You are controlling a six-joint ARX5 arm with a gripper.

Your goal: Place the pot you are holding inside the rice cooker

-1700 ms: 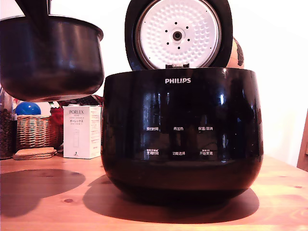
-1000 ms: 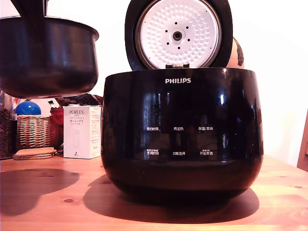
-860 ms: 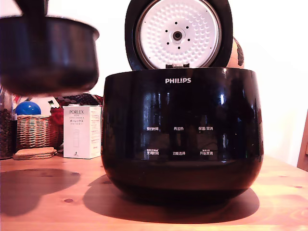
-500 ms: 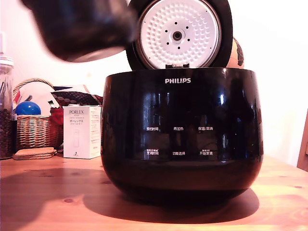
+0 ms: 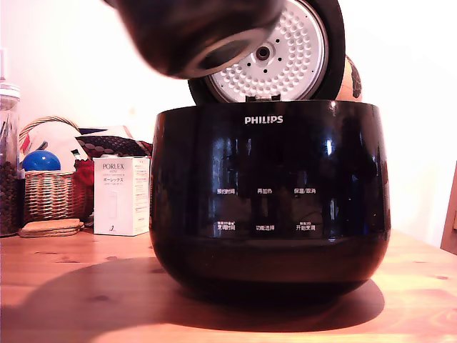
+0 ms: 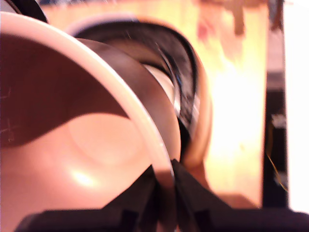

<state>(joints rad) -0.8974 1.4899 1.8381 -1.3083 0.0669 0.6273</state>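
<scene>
The pot (image 5: pixel 193 28) hangs blurred and tilted at the top of the exterior view, above the left part of the rice cooker (image 5: pixel 271 193). Its rounded bottom overlaps the raised lid (image 5: pixel 300 50) with the white dimpled plate. The glossy black cooker marked PHILIPS stands on the wooden table (image 5: pixel 78 286). My gripper is out of the exterior view. In the wrist view my gripper (image 6: pixel 164 193) is shut on the rim of the pot (image 6: pixel 72 130), one finger inside and one outside. The cooker's dark round opening (image 6: pixel 181 82) shows blurred just beyond the pot's rim.
On the exterior view's left stand a white PORLEX box (image 5: pixel 121 196), a wicker basket (image 5: pixel 46 196) holding a blue ball (image 5: pixel 41 161), a glass jar (image 5: pixel 8 171) and cork coasters (image 5: pixel 50 227). A brown rounded object (image 5: pixel 353 78) peeks from behind the lid.
The pot has risen and swung from the exterior view's left to over the cooker's left side, tilting as it went. The cooker has not moved.
</scene>
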